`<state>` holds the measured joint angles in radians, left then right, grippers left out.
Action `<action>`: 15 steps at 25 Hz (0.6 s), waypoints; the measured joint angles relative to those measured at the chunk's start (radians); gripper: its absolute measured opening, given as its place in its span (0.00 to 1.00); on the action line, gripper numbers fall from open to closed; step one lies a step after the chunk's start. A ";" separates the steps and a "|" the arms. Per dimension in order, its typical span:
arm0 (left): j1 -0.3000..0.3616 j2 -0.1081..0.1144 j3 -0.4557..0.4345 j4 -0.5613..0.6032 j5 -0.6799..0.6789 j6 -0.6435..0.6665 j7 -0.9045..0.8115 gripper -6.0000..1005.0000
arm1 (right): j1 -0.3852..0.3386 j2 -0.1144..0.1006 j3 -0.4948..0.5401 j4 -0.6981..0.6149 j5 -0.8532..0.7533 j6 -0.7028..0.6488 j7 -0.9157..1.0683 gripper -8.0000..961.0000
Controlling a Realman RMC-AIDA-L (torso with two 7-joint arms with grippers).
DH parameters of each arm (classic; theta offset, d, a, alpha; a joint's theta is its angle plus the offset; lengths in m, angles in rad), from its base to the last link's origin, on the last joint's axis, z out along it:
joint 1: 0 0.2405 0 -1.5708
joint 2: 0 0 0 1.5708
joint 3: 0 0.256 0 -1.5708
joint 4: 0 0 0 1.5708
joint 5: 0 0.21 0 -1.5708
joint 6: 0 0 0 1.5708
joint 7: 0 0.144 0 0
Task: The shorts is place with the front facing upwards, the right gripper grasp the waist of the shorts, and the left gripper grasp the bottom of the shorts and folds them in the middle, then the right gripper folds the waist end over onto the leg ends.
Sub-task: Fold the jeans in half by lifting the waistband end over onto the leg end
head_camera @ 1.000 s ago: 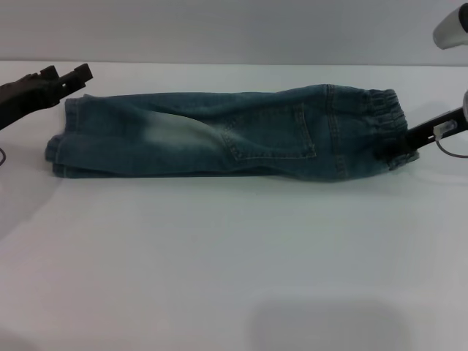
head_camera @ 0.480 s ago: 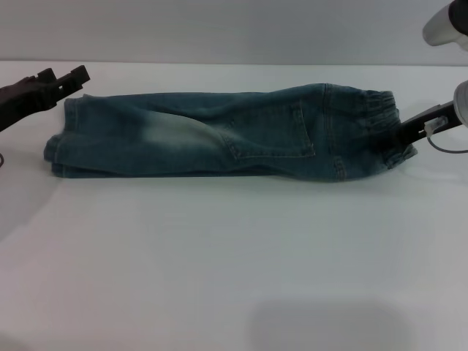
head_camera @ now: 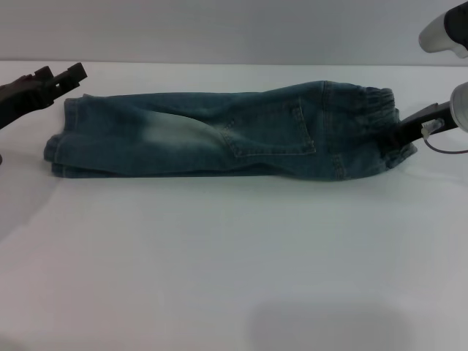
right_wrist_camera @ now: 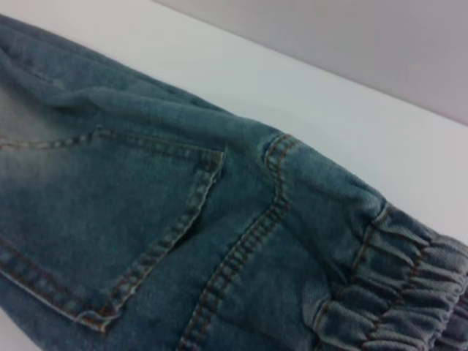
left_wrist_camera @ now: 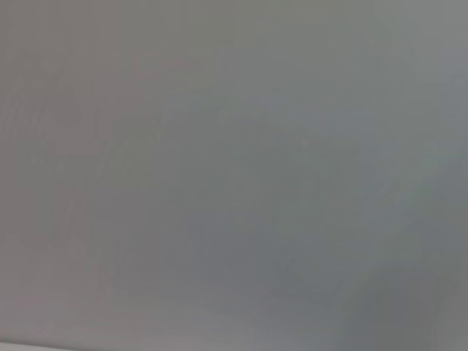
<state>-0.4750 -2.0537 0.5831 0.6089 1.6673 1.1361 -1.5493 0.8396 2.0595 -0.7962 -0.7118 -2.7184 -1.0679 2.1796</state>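
The denim shorts (head_camera: 219,135) lie folded lengthwise across the white table (head_camera: 234,256), pocket side up. Their gathered elastic waist (head_camera: 371,108) is at the right and the leg ends (head_camera: 57,150) at the left. My right gripper (head_camera: 395,139) is closing on the waist edge. The right wrist view shows the pocket (right_wrist_camera: 110,219) and the waist (right_wrist_camera: 409,292) up close. My left gripper (head_camera: 60,74) hovers open just beyond the far corner of the leg ends, not touching the denim. The left wrist view shows only plain grey.
A grey wall (head_camera: 219,29) rises behind the table's far edge. The white tabletop stretches bare in front of the shorts, toward me.
My right gripper has closed further on the waist edge. The left gripper has drifted a little to the left.
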 joint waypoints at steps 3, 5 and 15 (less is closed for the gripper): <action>-0.001 0.000 0.004 0.000 -0.001 0.001 0.004 0.81 | -0.008 0.000 0.000 -0.006 0.043 -0.006 -0.030 0.10; -0.003 0.000 0.005 -0.001 -0.001 0.001 0.012 0.81 | -0.013 -0.006 0.001 -0.016 0.068 -0.027 -0.040 0.08; -0.062 -0.003 0.008 -0.108 -0.001 0.002 0.166 0.81 | -0.082 0.001 0.013 -0.284 0.099 -0.310 -0.019 0.06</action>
<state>-0.5370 -2.0571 0.5912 0.5009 1.6665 1.1379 -1.3830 0.7575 2.0601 -0.7831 -0.9958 -2.6192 -1.3779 2.1604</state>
